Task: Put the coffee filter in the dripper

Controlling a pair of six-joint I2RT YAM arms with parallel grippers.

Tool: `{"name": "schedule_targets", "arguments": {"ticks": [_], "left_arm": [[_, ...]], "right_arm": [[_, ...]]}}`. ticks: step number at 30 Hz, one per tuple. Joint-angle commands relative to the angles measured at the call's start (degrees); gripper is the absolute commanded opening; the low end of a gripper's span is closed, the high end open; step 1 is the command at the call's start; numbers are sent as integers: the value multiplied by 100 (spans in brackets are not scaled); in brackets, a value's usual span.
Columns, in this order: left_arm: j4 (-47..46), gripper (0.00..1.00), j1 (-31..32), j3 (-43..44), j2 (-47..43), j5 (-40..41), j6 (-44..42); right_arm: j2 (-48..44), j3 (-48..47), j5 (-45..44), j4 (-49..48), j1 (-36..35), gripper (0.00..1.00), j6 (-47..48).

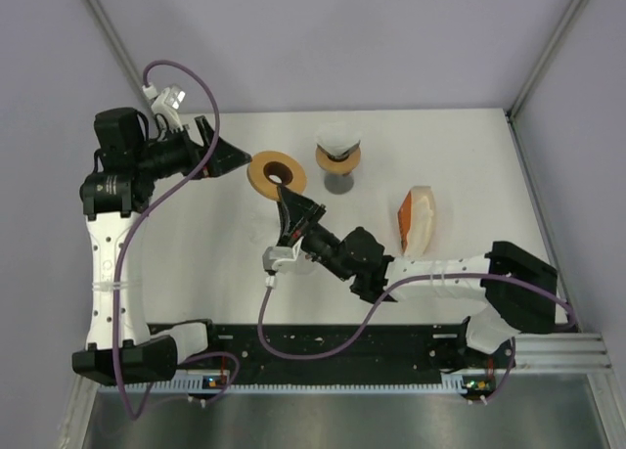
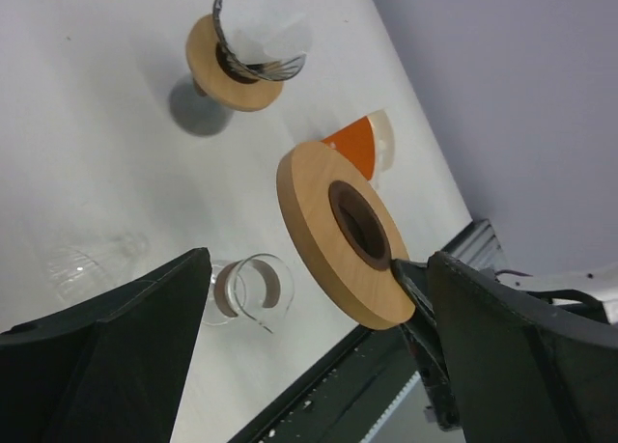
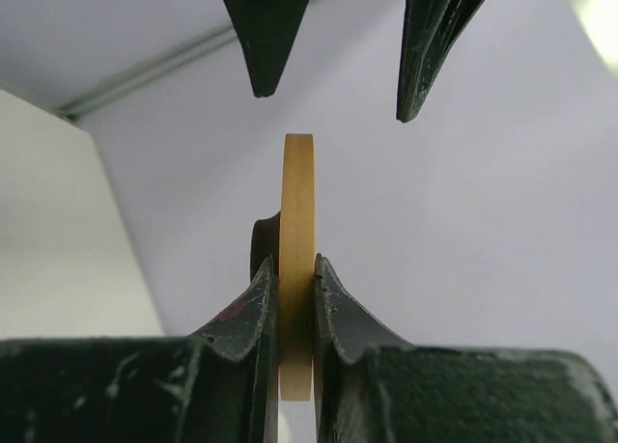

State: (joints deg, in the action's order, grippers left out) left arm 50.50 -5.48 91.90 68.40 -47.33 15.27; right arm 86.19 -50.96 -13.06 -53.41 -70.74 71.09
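While the right hand (image 3: pixel 294 272) clamps a wooden ring (image 2: pixel 319 238), the left hand (image 2: pixel 316 262) gapes; filters (image 1: pixel 424 220) fill the holder (image 1: pixel 406 213).

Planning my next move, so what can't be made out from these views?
- Top view: whether paper already sits in the dripper; too small and pale.
- Right wrist view: dripper out of frame; wooden ring, pinched by the right fingers, seen edge-on.
- Left wrist view: what the glass piece is; clear, faint.
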Motion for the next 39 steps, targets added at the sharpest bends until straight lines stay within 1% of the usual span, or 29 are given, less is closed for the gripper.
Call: {"name": "schedule_targets", "arguments": {"ticks": [1,5,6,9,10,13,14,15,16,17,18,23,25,26,27,29,30,32,33,35,37,38,39], "left_arm": [[-883,99,3,-505,15,-874,1030],[-1225,98,3,-874,-20,-1058,1276],[-1357,91,3,-954,-37,-1128,1364],[-1569,60,47,-1174,-90,-1138,1461],[-1622,52,55,-1226,-90,-1190,1479],[-1850,26,55,-1437,-116,-1418,1689],[-1938,21,64,-1490,-116,-1506,1777],[-2026,12,73,-1569,-125,-1603,1874],[-2131,8,90,-1639,-134,-1699,1953],[-2210,1,125,-1744,-143,-1770,2032],[-2298,0,143,-1824,-169,-1840,2094],[-2755,0,205,-2123,-152,-2148,2454],[-2756,0,205,-2106,-143,-2123,2472],[-2756,0,196,-2088,-134,-2088,2472],[-2756,0,196,-2088,-134,-2052,2498],[-2774,0,196,-2053,-82,-2000,2525],[-2765,0,179,-2053,-38,-1965,2525],[-2739,0,143,-2036,33,-1903,2508],[-2704,0,117,-2035,85,-1877,2490],[-2651,0,82,-2035,147,-1815,2429],[-2546,0,55,-2009,182,-1684,2263],[-2432,0,55,-1948,191,-1613,2079],[-2318,0,73,-1913,182,-1552,1920]], "right_arm": [[511,-19,-487,-2382,-133,0,2443],[872,-98,-478,-2561,-203,0,3050],[951,-98,-452,-2587,-212,0,3112],[1066,-195,-443,-2631,-239,0,3227],[1084,-212,-434,-2631,-247,0,3244],[1084,-274,-426,-2535,-247,0,3201],[1093,-283,-425,-2491,-256,0,3157],[1075,-283,-452,-2464,-256,0,3087],[1075,-292,-487,-2412,-247,0,3034],[1058,-309,-522,-2376,-247,0,2955],[1049,-318,-566,-2324,-256,0,2876],[908,-327,-821,-1850,-256,0,2270],[847,-344,-996,-1604,-256,1,1954],[812,-371,-1127,-1437,-247,14,1744],[803,-362,-1268,-1349,-247,38,1637],[741,-327,-1505,-1199,-256,74,1383],[680,-301,-1611,-1033,-273,83,1242],[444,-292,-1805,-280,-326,91,725],[294,-300,-1805,229,-370,92,322],[-250,-423,-1570,1686,-414,95,-723],[-724,-660,-860,3198,-414,98,-2031],[-944,-800,-421,3762,-397,99,-2647],[-1181,-941,218,4316,-344,99,-3114]]}}
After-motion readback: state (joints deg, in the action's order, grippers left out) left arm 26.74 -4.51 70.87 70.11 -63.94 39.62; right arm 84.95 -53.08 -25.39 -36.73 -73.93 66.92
